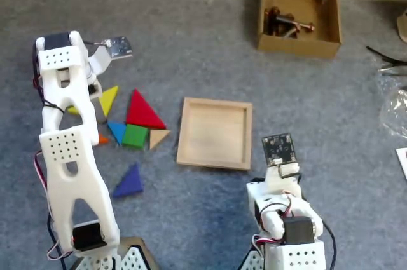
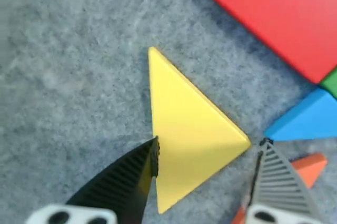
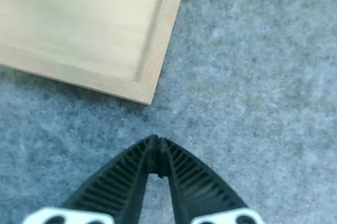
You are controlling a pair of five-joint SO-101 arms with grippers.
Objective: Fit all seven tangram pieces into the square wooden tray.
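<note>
While right claw [image 3: 158, 142] sits closed near tray [image 3: 158, 50], left claw [image 2: 210, 142] gapes wide astride yellow triangle [image 2: 184, 118].

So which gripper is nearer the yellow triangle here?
Left. The left gripper is open around the yellow triangle; the right gripper sits shut beside the wooden tray's corner, well away.

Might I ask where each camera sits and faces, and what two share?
High view: fixed overhead, facing down on wooden tray, both arms.
Left wrist view: wrist-mounted, facing down; open left end effector straddles yellow triangle.
Right wrist view: wrist-mounted, facing down; shut right end effector, tray corner.
Shared: tray, in high and right wrist views.
</note>
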